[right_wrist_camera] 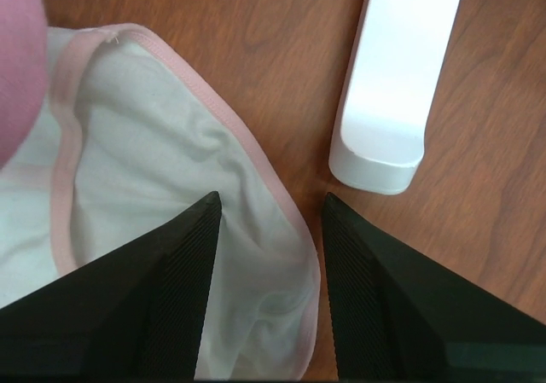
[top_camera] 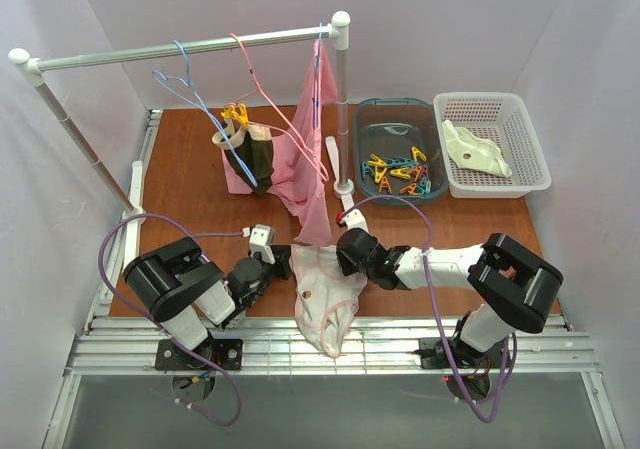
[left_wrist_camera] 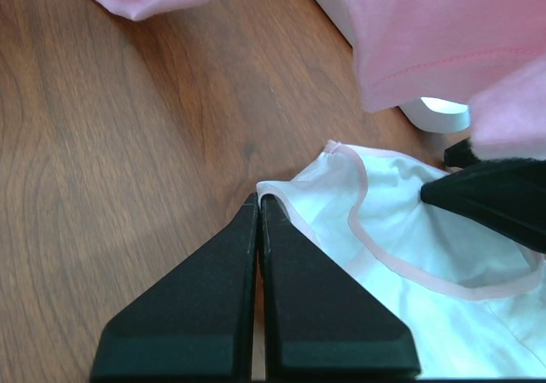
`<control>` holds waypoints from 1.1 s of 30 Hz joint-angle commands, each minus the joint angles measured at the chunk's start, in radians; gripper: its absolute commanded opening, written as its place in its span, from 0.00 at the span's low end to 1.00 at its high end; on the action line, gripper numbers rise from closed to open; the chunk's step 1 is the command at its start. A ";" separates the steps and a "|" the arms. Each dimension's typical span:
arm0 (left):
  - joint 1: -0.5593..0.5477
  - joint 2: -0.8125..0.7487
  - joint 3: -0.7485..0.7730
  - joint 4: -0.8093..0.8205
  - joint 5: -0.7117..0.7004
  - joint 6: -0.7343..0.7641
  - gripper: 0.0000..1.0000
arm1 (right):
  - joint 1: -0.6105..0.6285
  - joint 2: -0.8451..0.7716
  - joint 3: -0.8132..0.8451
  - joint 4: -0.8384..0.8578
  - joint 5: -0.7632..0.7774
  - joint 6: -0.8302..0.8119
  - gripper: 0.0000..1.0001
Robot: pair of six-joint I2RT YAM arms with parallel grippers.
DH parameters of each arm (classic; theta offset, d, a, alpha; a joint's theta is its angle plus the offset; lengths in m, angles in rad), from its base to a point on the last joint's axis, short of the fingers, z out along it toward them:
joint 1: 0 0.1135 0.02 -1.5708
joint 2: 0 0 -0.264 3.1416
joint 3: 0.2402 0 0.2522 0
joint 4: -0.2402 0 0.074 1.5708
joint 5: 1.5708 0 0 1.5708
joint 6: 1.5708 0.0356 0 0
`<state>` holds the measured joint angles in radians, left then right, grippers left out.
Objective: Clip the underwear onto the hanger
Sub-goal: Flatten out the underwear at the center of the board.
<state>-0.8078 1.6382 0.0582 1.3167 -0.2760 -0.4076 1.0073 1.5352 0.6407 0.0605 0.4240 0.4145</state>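
Lying at near edge of bench point(top_camera: 190, 169): underwear point(top_camera: 325, 294), likely thin, limp, light; best taken by pink-edged waistband; left hand point(left_wrist_camera: 258, 202) clenched at its corner; right hand point(right_wrist_camera: 269, 202) released, straddling hem.

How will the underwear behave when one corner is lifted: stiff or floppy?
Probably floppy: the underwear lies wrinkled across the table's near edge. Likely light, since the fabric looks thin. Its pink edging looks thicker, so perhaps a firmer place to pinch.
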 commanded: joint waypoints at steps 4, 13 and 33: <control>0.004 0.005 -0.035 0.250 0.000 0.010 0.00 | -0.009 0.072 -0.016 0.055 0.024 0.003 0.33; 0.002 -0.107 -0.047 0.175 -0.009 0.032 0.00 | -0.006 -0.041 -0.018 0.003 0.036 -0.009 0.01; -0.293 -0.851 -0.009 -0.465 -0.083 0.207 0.00 | 0.365 -0.561 0.056 -0.310 0.284 0.016 0.01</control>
<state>-1.0405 0.8261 0.0540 0.9356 -0.3061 -0.2691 1.2915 1.0004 0.6430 -0.2012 0.6163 0.4114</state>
